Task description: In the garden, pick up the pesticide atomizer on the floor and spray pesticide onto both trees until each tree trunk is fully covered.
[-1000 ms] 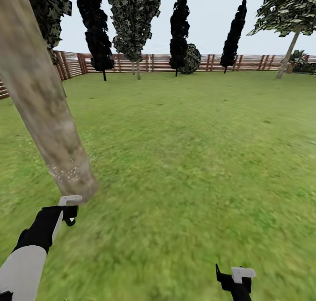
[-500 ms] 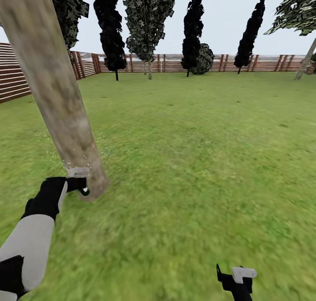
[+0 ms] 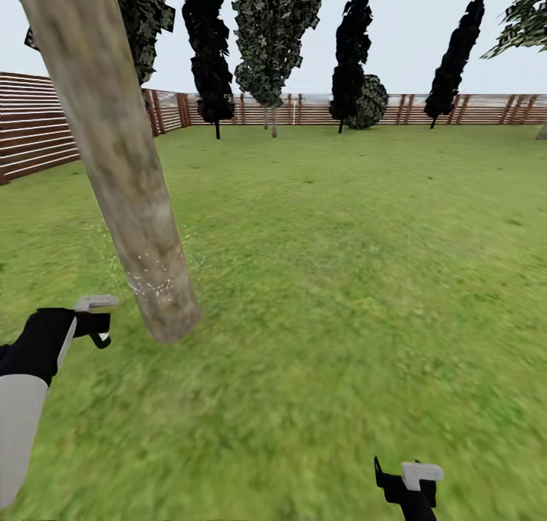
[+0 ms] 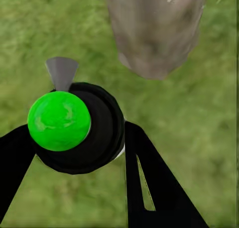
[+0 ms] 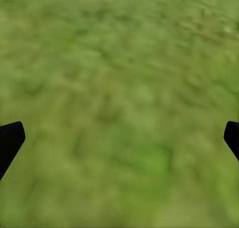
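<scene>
Atomizer (image 4: 74, 123) off the lawn (image 3: 342, 278), clamped in your left end effector (image 3: 97, 325) just beside the trunk (image 3: 121, 156); white specks (image 3: 152, 282) dot only its base, so most of it remains, likely the second tree too; right end effector (image 5: 119, 138) spread wide, empty.

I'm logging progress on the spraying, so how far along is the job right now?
Done: the atomizer is off the grass, clamped in the left gripper. In hand: it sits beside the thick trunk, where white specks dot only the lower part near the base. Left: the trunk above looks bare, and the second tree is yet to be sprayed. The right gripper hangs open over the lawn.
</scene>
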Tool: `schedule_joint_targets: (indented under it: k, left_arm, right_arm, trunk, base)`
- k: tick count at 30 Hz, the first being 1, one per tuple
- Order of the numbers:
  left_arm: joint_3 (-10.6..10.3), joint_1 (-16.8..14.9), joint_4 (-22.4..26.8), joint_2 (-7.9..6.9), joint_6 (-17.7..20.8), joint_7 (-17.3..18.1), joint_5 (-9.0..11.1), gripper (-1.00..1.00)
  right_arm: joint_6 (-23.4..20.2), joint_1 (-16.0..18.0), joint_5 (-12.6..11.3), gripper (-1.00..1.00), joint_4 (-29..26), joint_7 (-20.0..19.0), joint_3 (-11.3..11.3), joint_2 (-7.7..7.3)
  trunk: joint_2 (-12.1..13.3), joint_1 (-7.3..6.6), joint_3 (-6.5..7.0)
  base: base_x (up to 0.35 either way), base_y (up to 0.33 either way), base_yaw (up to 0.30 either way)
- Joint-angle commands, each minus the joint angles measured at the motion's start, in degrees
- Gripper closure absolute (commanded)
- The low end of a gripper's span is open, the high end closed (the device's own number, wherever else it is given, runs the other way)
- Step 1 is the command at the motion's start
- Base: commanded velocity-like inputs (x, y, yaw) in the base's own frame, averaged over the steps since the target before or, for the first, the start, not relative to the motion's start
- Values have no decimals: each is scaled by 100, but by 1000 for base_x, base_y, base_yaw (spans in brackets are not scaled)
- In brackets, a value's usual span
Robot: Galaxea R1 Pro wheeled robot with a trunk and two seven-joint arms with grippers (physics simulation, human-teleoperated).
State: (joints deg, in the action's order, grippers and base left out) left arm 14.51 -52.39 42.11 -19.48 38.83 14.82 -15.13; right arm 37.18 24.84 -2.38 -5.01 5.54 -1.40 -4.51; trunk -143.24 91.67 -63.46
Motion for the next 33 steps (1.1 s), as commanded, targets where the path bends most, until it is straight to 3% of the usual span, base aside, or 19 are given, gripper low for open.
schedule_joint_targets:
  k: [1,4,6,10,11,15,17,19,26,29,31,33]
  left_arm:
    - [-46,-5,10,18,5,10,-11,100]
    - [-132,-55,49,53,53,19,7,100]
    - [-127,-69,480,42,169,88,20,100]
    - [-155,-109,1135,-5,897,461,-23,100]
    - [-166,-84,1165,1,929,471,-29,100]
    - [-200,-19,1180,13,942,548,-11,100]
    - [-197,-10,1114,2,939,994,-37,100]
    - [-195,-9,1155,-2,939,1072,-52,100]
    - [-195,-3,1116,-1,937,1092,-60,100]
    - [-214,189,1069,29,916,1095,-50,100]
    - [-429,223,1144,46,941,1097,-32,100]
    - [-490,228,1276,49,949,1094,-12,100]
  right_arm:
    - [0,1,1,-100,0,0,-1,-4]
    - [0,0,1,-100,0,-1,-1,-1]
    - [0,0,2,-100,0,-1,-1,-1]
    - [0,1,9,-100,0,-1,-1,2]
    - [0,0,7,-100,0,-1,-1,2]
    - [0,1,9,-100,0,-1,-1,8]
    - [0,-1,4,-100,0,-1,-1,7]
    - [0,0,3,-100,0,-1,-1,3]
    - [0,-1,1,-100,0,-1,-1,-1]
    - [0,-1,1,-100,0,-1,-1,8]
    - [0,1,2,-100,0,-1,-1,11]
    - [0,1,1,-100,0,-1,-1,11]
  trunk:
    - [0,0,0]
    - [0,0,0]
    - [0,0,0]
    - [0,0,0]
    - [0,0,0]
    - [0,0,0]
    - [0,0,0]
    - [0,0,0]
    - [0,0,0]
    - [0,0,0]
    - [0,0,0]
    - [0,0,0]
  base:
    - [106,0,25]
    - [284,74,6]
    - [128,40,0]
    - [15,5,1]
    - [1,0,98]
    - [0,0,249]
    - [34,0,150]
    - [227,64,25]
    - [224,176,1]
    - [14,12,106]
    - [4,1,257]
    - [103,-125,98]
